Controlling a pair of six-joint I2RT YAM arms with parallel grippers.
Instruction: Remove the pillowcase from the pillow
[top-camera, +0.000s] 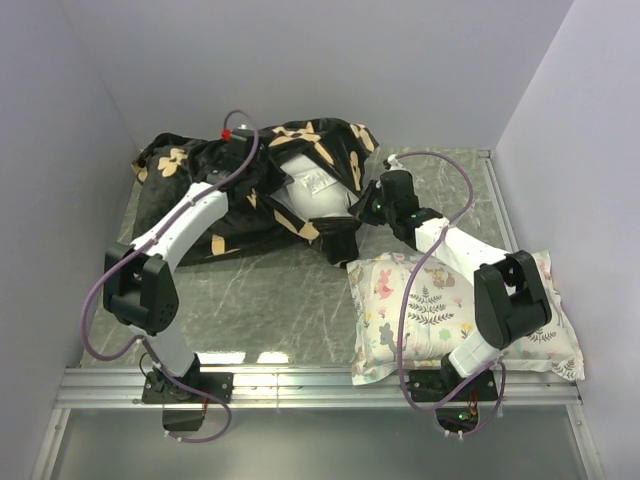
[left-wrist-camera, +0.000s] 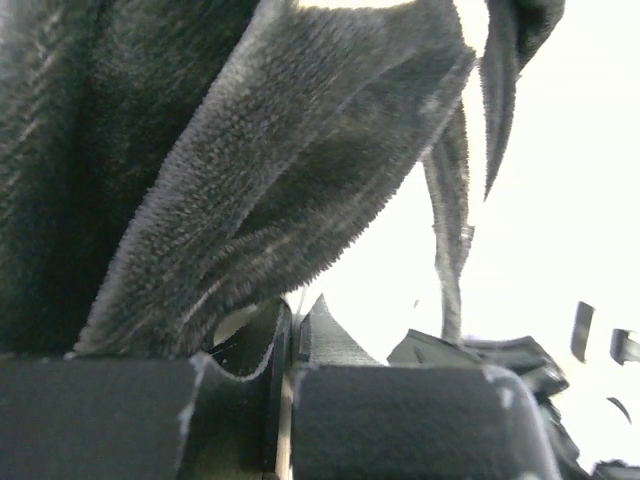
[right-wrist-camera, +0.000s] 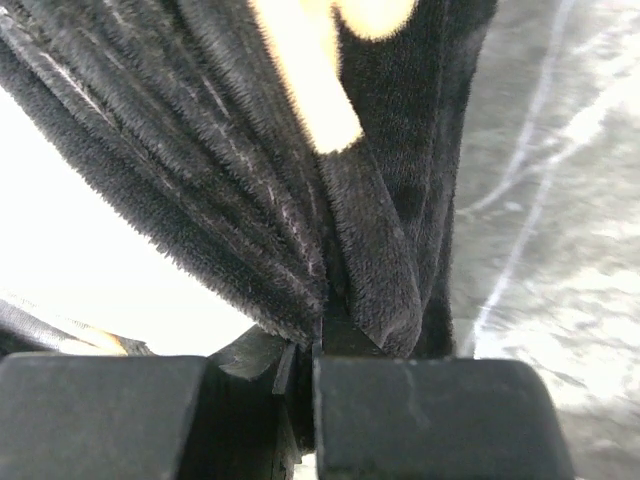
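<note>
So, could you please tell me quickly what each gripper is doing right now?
Left gripper: closed on a fold of the pillowcase.
Right gripper: closed on the pillowcase's bunched fabric.

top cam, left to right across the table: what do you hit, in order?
Left arm's elbow → bunched black pillowcase → exposed white pillow → right gripper, clamped on the pillowcase's edge → floral-print pillow.

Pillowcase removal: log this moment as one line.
left gripper: shut on pillowcase | right gripper: shut on pillowcase | pillow: partly exposed | status: pillowcase not yet off
</note>
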